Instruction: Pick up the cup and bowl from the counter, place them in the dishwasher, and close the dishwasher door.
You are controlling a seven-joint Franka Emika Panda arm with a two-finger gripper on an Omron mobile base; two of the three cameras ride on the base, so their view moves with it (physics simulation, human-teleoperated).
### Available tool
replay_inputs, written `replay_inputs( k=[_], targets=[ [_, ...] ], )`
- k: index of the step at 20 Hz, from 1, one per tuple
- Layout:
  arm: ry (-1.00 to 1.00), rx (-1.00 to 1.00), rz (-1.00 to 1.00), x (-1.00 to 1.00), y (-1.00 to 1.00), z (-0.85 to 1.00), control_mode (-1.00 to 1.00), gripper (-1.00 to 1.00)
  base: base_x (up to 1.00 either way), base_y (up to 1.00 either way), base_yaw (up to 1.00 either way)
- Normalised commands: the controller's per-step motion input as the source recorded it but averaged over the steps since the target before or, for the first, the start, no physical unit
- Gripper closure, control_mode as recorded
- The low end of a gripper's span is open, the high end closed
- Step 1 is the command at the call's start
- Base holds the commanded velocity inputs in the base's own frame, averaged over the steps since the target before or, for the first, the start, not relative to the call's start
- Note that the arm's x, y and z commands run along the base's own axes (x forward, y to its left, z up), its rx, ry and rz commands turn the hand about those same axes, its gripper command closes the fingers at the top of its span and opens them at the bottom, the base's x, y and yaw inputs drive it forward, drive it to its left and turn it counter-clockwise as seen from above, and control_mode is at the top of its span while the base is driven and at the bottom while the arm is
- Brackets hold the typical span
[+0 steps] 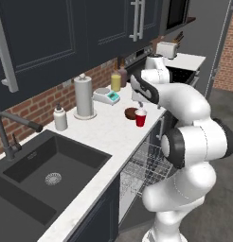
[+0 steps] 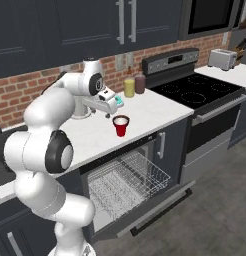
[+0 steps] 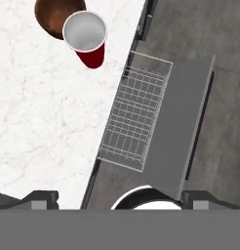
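Hovering above the surface (image 3: 44, 122), the tool (image 1: 138, 103) hangs with its jaws spread as wide as they go and nothing between them. The cup (image 1: 140, 117) stands upright near the front edge of the surface, and the bowl (image 1: 130, 113) sits just behind it, so close that from the hand view the cup's rim overlaps the bowl's; whether they touch cannot be told. Below, the dishwasher (image 2: 130, 182) is open, its wire rack (image 2: 129, 181) pulled out over the lowered dishwasher door (image 2: 160, 205).

The main risk is likely the crowding of the two things. A descent onto the cup with one finger on the bowl side could strike the bowl's rim and shove it, or tip the cup toward the edge, where it might fall into the rack or onto the door. The cup looks light and tapered, so an off-centre or high squeeze may make it slip upward out of the grip. The tool also appears offset from the cup in the hand view, so dropping straight down would probably miss.
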Motion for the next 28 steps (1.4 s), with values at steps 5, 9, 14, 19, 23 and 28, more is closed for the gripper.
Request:
replay_inputs(
  k=[5, 9, 14, 19, 23, 28],
  targets=[
    [0.09, 0.12, -0.08, 0.66, -0.44, -0.6, -1.0, -1.0, 0.0, 0.0, 0.0],
    [0.02, 0.12, -0.04, 0.43, -0.21, -0.59, -1.0, -1.0, 0.0, 0.0, 0.0],
    [0.0, 0.06, -0.03, 0.35, -0.02, -0.44, -1.0, -1.0, 0.0, 0.0, 0.0],
    [-0.01, 0.0, -0.03, 0.29, 0.0, -0.25, -1.0, -1.0, 0.0, 0.0, 0.0],
    [0.0, 0.0, -0.03, 0.25, 0.0, -0.09, -1.0, -1.0, 0.0, 0.0, 0.0],
    [-0.01, 0.0, -0.02, 0.27, 0.0, -0.03, -1.0, -1.0, 0.0, 0.0, 0.0]
  ],
)
